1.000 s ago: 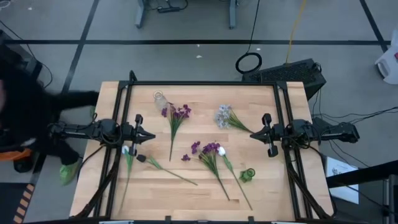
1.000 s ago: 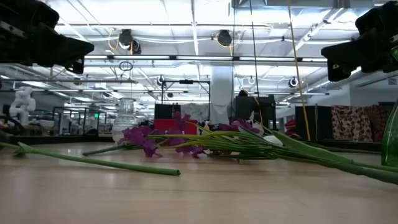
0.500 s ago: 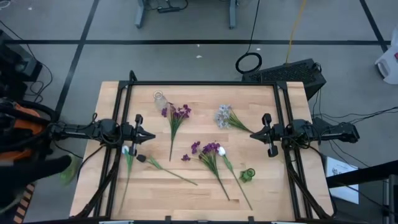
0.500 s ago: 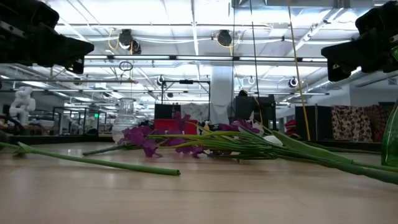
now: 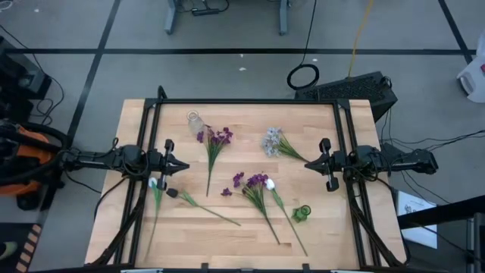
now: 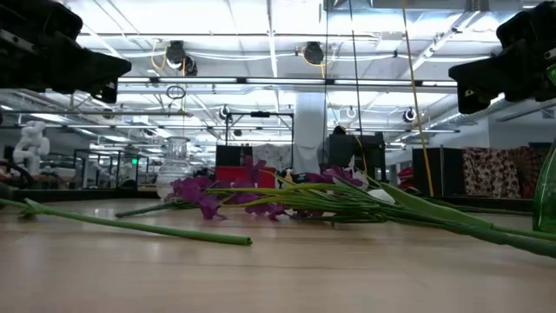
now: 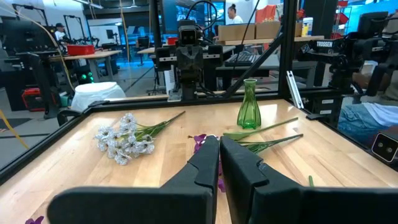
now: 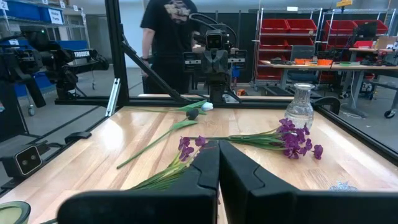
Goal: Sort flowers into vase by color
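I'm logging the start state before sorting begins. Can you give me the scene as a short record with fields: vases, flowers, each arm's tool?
clear vase: far left of table, upright
green vase: near right, upright
purple flowers: bunch by the clear vase; another mid-table
grey-blue cluster: far right
white buds: one mid-table; one under the left arm
left tool: shut, holding nothing, above left side
right tool: shut, holding nothing, above right side

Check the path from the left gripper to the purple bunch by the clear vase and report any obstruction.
Nothing visible blocks it. The left gripper hangs shut above bare wood, and the purple bunch lies a short way ahead, its blooms beside the clear vase. The white-tipped stem lies off that line.
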